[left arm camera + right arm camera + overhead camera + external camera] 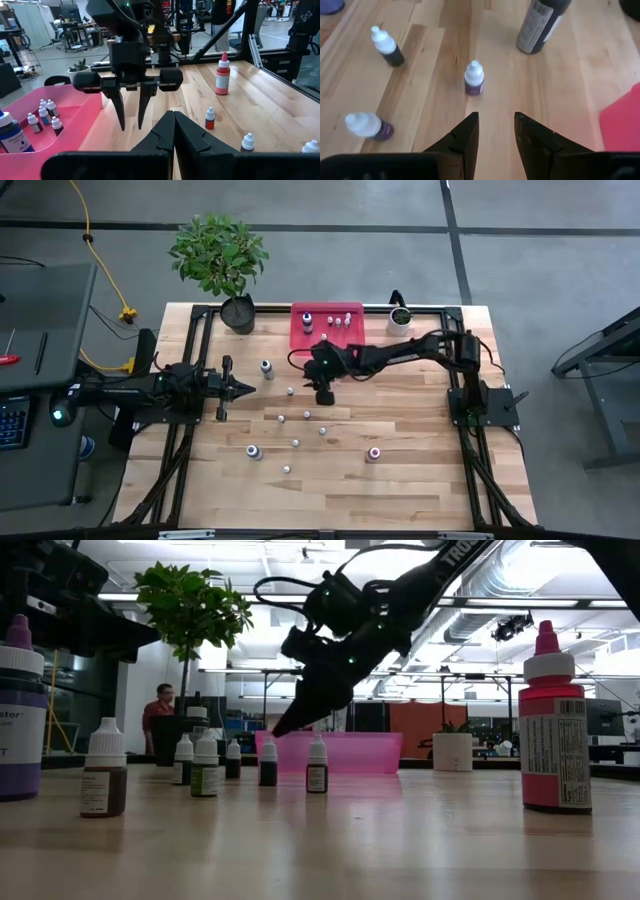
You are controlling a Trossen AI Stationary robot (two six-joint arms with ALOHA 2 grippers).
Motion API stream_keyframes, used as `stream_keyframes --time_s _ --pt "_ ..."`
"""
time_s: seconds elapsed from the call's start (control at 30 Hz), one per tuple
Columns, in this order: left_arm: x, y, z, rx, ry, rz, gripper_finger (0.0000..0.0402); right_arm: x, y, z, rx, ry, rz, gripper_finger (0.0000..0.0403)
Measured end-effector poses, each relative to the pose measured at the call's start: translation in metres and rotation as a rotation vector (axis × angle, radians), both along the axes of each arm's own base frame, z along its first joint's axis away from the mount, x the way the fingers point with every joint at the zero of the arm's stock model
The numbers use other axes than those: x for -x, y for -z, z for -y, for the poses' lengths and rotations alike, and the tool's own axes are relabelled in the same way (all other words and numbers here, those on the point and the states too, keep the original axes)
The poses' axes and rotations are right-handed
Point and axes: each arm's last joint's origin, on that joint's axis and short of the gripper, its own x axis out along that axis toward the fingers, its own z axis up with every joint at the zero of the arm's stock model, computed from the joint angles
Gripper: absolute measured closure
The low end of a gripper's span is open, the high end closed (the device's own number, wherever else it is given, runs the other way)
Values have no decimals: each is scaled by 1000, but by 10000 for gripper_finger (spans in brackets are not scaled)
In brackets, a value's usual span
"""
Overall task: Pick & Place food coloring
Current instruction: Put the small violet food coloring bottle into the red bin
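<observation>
Food coloring bottles stand scattered on the wooden table. Several more sit in the pink tray at the far edge. My right gripper hovers above the table's middle, slanting down toward the left, open with nothing between its fingers. Just ahead of it a small white-capped purple bottle stands upright on its base, also seen from above. My left gripper waits shut at the left side, pointing level.
Near the right gripper stand a larger dark bottle and two more small bottles. A pink bottle and a purple one stand nearer the front. A plant and a white pot flank the tray.
</observation>
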Motion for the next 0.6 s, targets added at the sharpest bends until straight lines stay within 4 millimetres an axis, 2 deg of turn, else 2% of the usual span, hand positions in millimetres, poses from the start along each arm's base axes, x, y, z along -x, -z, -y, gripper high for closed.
stream_keyframes --time_s 0.17,0.33,0.47,0.6 --pt "0 0 0 0 0 0 401 -9 10 -4 -51 34 49 273" --pt "0 0 0 0 0 0 401 -12 28 -8 -99 92 20 231" --pt "0 0 0 0 0 0 401 -16 29 -11 -101 126 47 194" --pt "0 0 0 0 0 0 401 -18 26 -12 -53 143 89 174"
